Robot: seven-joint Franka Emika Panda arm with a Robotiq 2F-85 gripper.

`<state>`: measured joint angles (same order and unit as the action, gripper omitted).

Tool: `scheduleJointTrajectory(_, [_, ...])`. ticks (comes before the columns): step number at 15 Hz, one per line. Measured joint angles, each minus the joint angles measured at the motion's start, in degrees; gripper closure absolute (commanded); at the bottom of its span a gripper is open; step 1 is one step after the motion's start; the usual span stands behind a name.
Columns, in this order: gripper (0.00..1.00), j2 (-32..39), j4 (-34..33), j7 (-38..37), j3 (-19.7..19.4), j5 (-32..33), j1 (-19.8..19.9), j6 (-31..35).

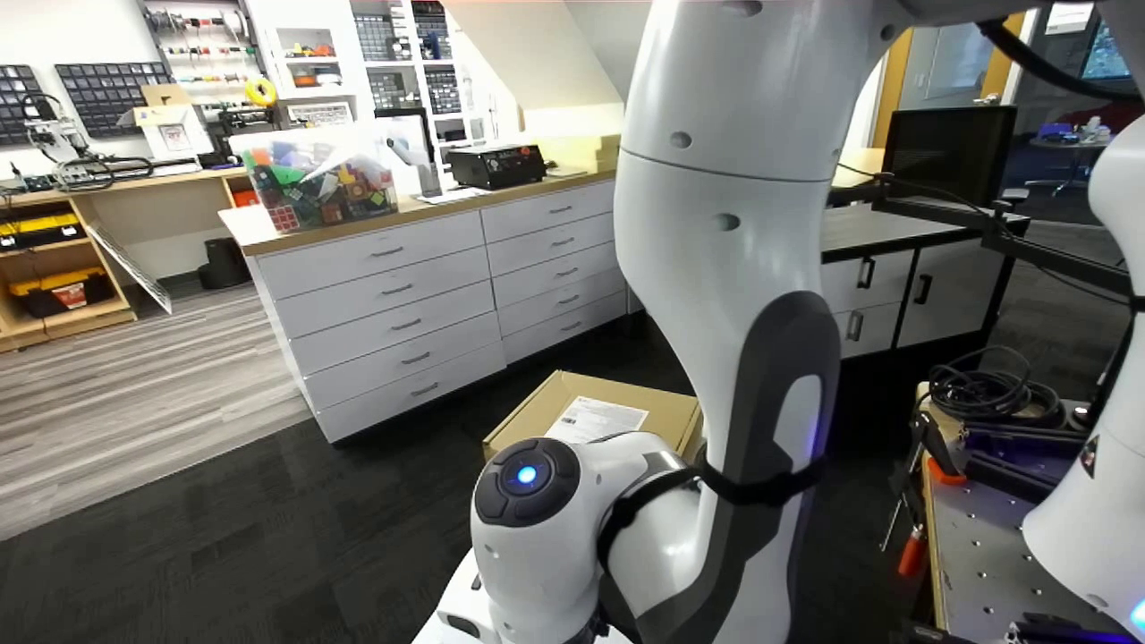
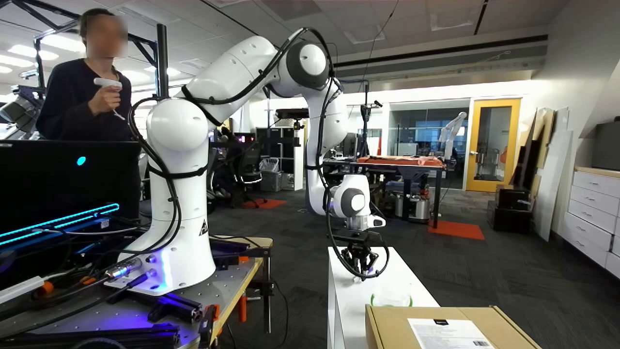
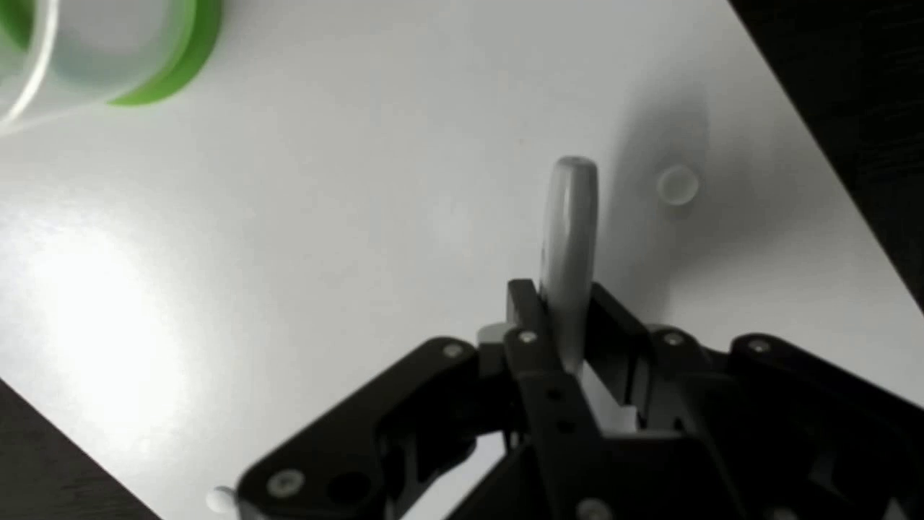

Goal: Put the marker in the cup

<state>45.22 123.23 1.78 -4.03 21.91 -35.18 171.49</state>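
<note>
In the wrist view my gripper (image 3: 558, 289) is shut on the marker (image 3: 570, 224), a slim stick that looks pale grey here. The marker points away from the jaws, with its far end free above the white surface. The cup (image 3: 108, 54), translucent with a green base, stands at the upper left, apart from the marker and cut off by the frame edge. In an exterior view the gripper (image 2: 361, 271) is low over the white table, and the cup (image 2: 391, 299) stands between it and the cardboard box. The marker is too small to make out there.
The cardboard box (image 2: 431, 322) is close beside the cup; it also shows in the other exterior view (image 1: 662, 411), where the arm hides the cup. The white table (image 2: 411, 281) is narrow, with dark floor beyond its edges. A person (image 2: 87, 97) stands behind the robot base.
</note>
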Motion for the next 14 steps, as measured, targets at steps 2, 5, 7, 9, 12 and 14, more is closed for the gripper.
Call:
scheduleJointTrajectory(2, [0.95,-2.1,0.8,-0.2,-0.7,-0.4,0.0,-1.8])
scheduleJointTrajectory(5, [0.95,-6.2,2.2,-1.1,-1.6,-0.5,0.0,-5.5])
scheduleJointTrajectory(7, [0.95,-9.2,3.0,-2.1,-2.0,-0.3,0.0,-8.7])
scheduleJointTrajectory(9, [0.95,-12.2,3.5,-3.0,-2.1,-0.1,0.0,-12.3])
scheduleJointTrajectory(12, [0.95,-15.9,3.7,-4.0,-2.0,0.6,0.2,-18.1])
scheduleJointTrajectory(14, [0.95,-17.7,3.7,-4.3,-1.3,1.2,0.9,-22.2])
